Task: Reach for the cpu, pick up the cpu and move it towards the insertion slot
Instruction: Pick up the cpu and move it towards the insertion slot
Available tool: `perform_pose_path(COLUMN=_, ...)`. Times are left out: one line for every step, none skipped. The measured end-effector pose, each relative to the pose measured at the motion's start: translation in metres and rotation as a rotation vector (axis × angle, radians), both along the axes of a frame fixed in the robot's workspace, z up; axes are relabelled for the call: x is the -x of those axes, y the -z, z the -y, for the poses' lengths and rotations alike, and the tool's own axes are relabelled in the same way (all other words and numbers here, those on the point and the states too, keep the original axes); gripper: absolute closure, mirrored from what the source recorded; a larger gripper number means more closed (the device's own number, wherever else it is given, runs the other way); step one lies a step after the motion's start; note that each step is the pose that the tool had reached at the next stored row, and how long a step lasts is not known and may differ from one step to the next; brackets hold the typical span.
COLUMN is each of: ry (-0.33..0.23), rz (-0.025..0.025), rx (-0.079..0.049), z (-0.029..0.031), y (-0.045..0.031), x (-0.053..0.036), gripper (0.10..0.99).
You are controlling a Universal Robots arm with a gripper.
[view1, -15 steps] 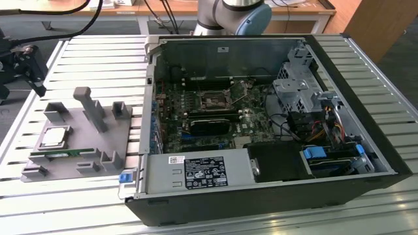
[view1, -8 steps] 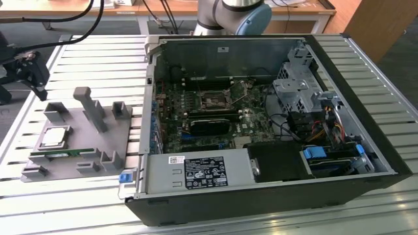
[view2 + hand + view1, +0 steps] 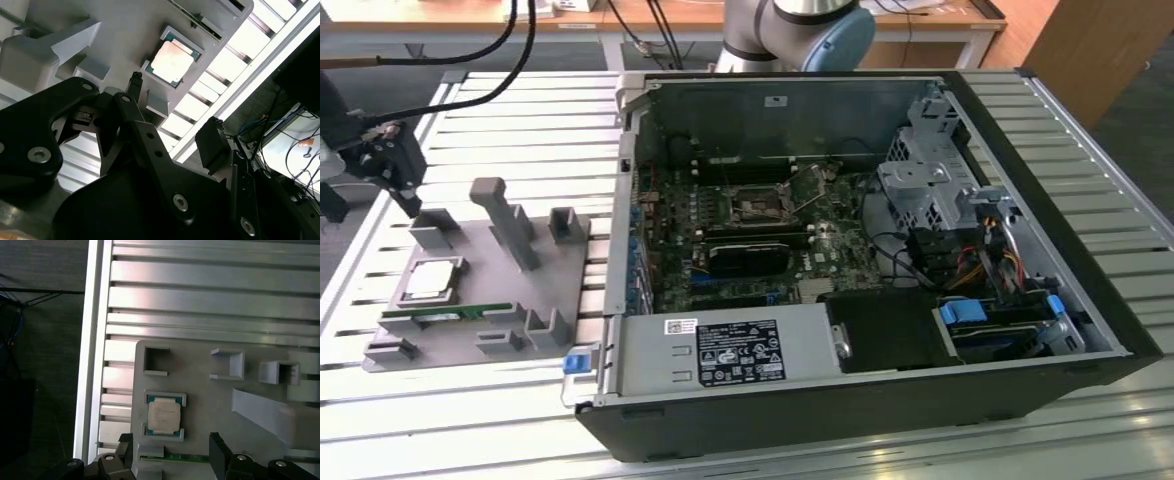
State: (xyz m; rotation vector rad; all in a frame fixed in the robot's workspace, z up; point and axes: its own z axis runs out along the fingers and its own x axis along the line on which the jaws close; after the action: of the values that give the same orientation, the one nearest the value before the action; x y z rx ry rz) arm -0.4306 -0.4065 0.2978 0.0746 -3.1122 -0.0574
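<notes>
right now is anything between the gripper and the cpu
Nothing visible does. The cpu lies uncovered in its recess on the gray holder, and the gripper hovers apart from it, jaws open.

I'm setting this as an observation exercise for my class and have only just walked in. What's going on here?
A robot arm's gripper hovers over a grey fixture tray that lies beside an open computer case. Its fingers are spread and hold nothing. The cpu lies in its pocket on the tray, not yet picked up. The insertion slot is on the board inside the case, off to the exterior view's right of the tray.
</notes>
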Motion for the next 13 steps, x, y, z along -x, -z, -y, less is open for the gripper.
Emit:
perform_pose_path(ry=-0.001, rz=-0.0005, rx=0.000, z=0.0004, y=0.0018, x=0.0003, gripper=0.380)
perform_pose_path(ry=-0.001, rz=-0.0007, rx=0.000, z=0.0008, y=0.0036, x=0.0008, gripper=0.380)
perform_pose_path(ry=-0.002, rz=-0.0007, rx=0.000, z=0.0013, y=0.0056, x=0.0014, gripper=0.380)
perform_pose_path(ry=-0.002, rz=-0.0009, rx=0.000, z=0.0018, y=0.0073, x=0.0019, gripper=0.380)
perform_pose_path(ry=-0.003, rz=-0.0007, rx=0.000, z=0.0019, y=0.0092, x=0.0022, gripper=0.380)
perform_pose_path(ry=-0.003, rz=-0.0007, rx=0.000, z=0.0020, y=0.0111, x=0.0023, gripper=0.380)
perform_pose_path(ry=-0.003, rz=-0.0007, rx=0.000, z=0.0020, y=0.0128, x=0.0024, gripper=0.380)
perform_pose_path(ry=-0.003, rz=-0.0007, rx=0.000, z=0.0021, y=0.0146, x=0.0025, gripper=0.380)
perform_pose_path(ry=-0.003, rz=-0.0008, rx=0.000, z=0.0021, y=0.0164, x=0.0025, gripper=0.380)
perform_pose_path(ry=-0.003, rz=-0.0008, rx=0.000, z=0.0021, y=0.0181, x=0.0026, gripper=0.380)
perform_pose_path(ry=-0.003, rz=-0.0008, rx=0.000, z=0.0021, y=0.0200, x=0.0026, gripper=0.380)
perform_pose_path(ry=-0.003, rz=-0.0006, rx=0.000, z=0.0022, y=0.0219, x=0.0026, gripper=0.380)
perform_pose_path(ry=-0.003, rz=-0.0007, rx=0.000, z=0.0024, y=0.0237, x=0.0027, gripper=0.380)
